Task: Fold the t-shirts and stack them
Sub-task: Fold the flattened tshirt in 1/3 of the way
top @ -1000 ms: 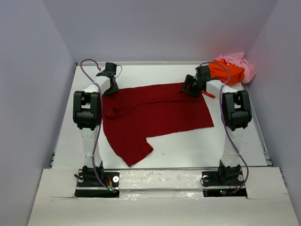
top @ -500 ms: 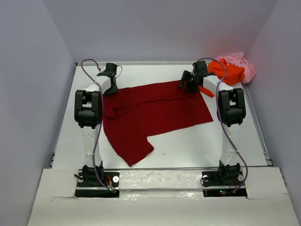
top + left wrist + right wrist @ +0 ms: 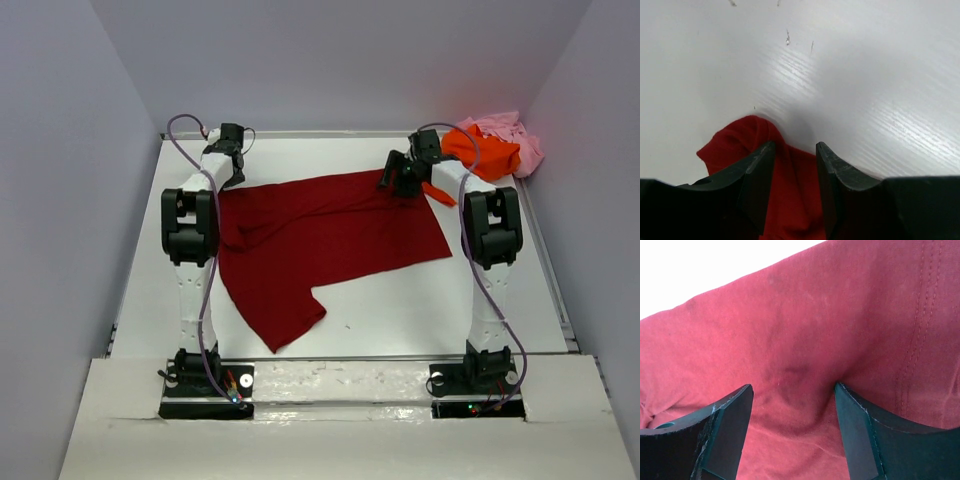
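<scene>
Dark red t-shirt (image 3: 330,240) spread on table (image 3: 420,300)
left claw (image 3: 795,146) partly apart over its 11 o'clock corner; right claw (image 3: 792,387) mostly apart over its 1 o'clock edge

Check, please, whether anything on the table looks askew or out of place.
The dark red cloth t-shirt lies spread out but skewed and wrinkled; the bright orange cloth shirt and pale pink cloth shirt sit crumpled together in the far right corner.

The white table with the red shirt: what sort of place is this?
Likely a robot test booth, not a laundry: a left arm and a right arm bolted at a white table, plain walls closing it in, a dark red t-shirt spread out.
</scene>
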Tool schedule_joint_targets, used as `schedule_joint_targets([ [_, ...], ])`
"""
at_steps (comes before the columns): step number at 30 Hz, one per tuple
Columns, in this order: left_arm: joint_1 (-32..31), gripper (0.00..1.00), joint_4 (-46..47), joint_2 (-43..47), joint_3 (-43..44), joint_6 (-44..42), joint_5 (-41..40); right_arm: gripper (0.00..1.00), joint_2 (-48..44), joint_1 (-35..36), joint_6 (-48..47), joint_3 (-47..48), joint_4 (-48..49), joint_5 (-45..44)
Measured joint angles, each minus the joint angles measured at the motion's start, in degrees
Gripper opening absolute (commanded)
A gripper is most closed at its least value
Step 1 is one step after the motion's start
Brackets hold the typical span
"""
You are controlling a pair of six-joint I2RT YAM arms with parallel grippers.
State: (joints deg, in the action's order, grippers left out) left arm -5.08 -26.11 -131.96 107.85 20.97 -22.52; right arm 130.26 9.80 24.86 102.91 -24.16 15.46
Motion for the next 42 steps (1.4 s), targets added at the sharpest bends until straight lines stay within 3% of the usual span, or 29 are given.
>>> schedule_joint_targets([
  [10,0.7,0.47,-0.6,-3.5,3.8,-0.1,-0.2,0.73,-10.3,0.4,-0.2,-14.7,1.4,0.0],
  [17,0.7,0.48,0.8,4.2,-2.8,0.1,2.5,0.74,-16.0,2.6,-0.7,-19.1,1.8,-1.6],
  [23,-0.5,0.57,3.2,20.1,-12.5,0.5,3.8,0.75,-18.5,4.9,-0.7,-22.3,2.8,-1.8],
  [25,-1.0,0.7,4.3,24.0,-14.9,0.6,4.3,0.75,-18.8,5.2,-0.7,-23.6,3.0,-1.8],
  [27,-2.1,0.71,5.4,26.4,-17.4,0.7,5.7,0.75,-19.2,5.3,-0.6,-24.7,3.0,-1.9],
  [36,-3.3,0.73,4.4,19.9,-27.4,0.7,12.2,0.76,-22.1,5.3,0.4,-25.6,3.8,-1.9],
  [42,-3.3,0.73,3.5,18.4,-28.6,0.7,13.9,0.76,-22.8,5.2,0.5,-25.5,4.4,-1.9],
])
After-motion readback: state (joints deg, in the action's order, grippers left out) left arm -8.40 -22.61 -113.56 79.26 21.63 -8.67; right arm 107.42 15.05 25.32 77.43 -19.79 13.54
